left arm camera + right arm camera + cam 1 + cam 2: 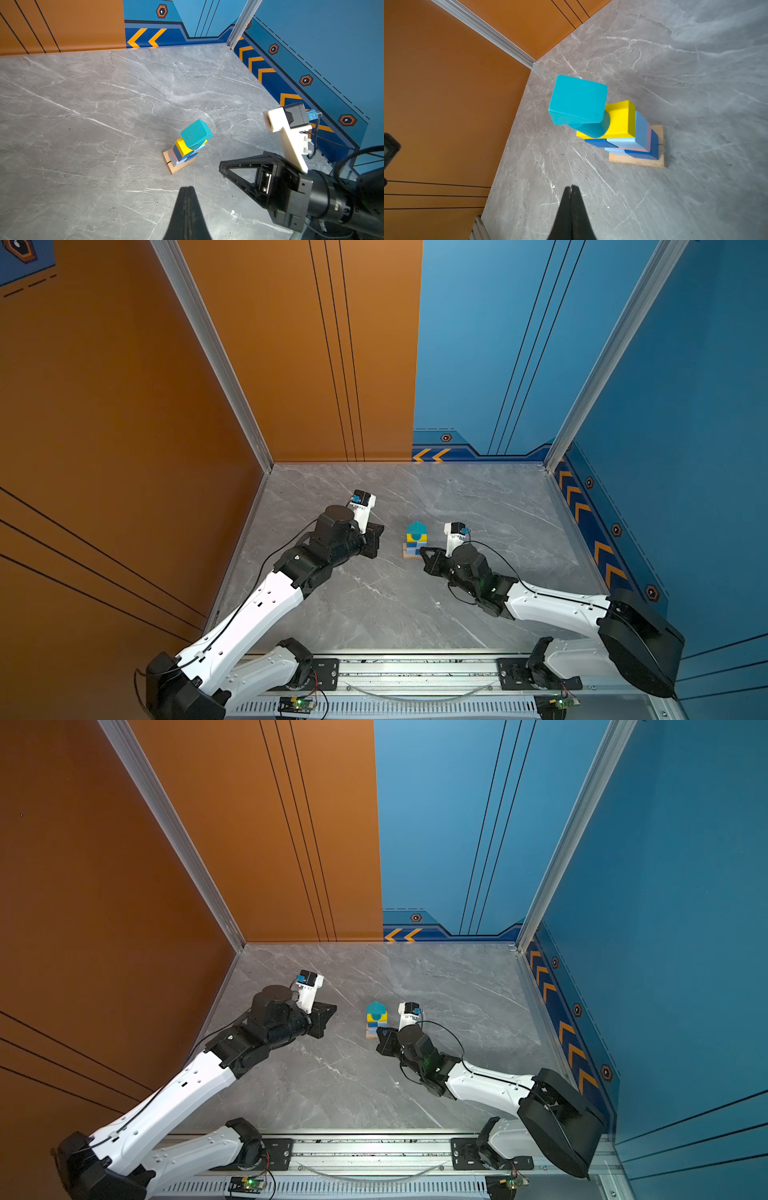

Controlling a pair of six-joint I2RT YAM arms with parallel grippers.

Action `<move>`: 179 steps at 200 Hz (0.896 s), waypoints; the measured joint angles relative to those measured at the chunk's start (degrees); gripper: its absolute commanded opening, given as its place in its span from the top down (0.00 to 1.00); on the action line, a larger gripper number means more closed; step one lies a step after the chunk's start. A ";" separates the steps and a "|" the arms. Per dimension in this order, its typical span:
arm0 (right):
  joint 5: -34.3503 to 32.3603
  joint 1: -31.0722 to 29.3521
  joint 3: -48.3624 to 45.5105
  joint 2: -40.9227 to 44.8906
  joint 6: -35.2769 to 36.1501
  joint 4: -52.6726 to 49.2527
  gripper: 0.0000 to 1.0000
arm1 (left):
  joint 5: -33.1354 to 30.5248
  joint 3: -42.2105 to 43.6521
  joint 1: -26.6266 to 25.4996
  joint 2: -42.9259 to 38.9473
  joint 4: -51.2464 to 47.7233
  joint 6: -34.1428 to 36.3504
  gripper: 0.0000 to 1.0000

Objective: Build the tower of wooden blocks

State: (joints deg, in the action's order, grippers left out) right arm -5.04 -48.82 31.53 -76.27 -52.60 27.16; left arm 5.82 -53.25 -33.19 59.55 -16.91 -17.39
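Evidently complete, the narrow tower of small painted wood blocks [415,540] stands near the middle of the grey marbled surface [374,605], between the two arms. Its tan plank base [637,162] carries blue and pink layers [641,133], a yellow bar [620,120], a teal cylinder [593,128] and a teal pointed roof block [577,99] on top. The blocks look light, stiff and smooth-painted, and nothing binds them, so I judge a sideways nudge would topple the stack. Any correction should take one block by its flat opposite faces, from above. On the left, the left gripper [375,540] hangs apart from the tower, pointing toward it, jaws clenched on nothing. On the right, the right gripper [424,552] hangs well above the table, beside the tower without touching, also pressed closed and empty.
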 measured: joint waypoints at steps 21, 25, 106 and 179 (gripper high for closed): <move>-0.57 0.00 0.00 -0.42 0.00 0.66 1.00 | 0.31 0.00 0.15 0.00 0.00 0.00 1.00; -0.79 0.00 0.00 -0.44 0.00 0.76 1.00 | 0.31 0.00 0.15 0.00 0.00 0.00 1.00; -1.31 0.00 0.00 -2.99 -0.22 2.40 1.00 | 0.83 0.02 0.37 0.00 0.02 0.00 1.00; -2.64 -0.17 0.02 -4.63 -0.26 5.49 1.00 | 0.94 0.59 0.61 0.00 0.02 0.42 1.00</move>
State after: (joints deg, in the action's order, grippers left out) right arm -7.68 -48.99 31.55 -80.90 -52.86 32.64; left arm 6.76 -52.66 -32.58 59.55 -16.88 -16.97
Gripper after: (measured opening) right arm 0.047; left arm 0.044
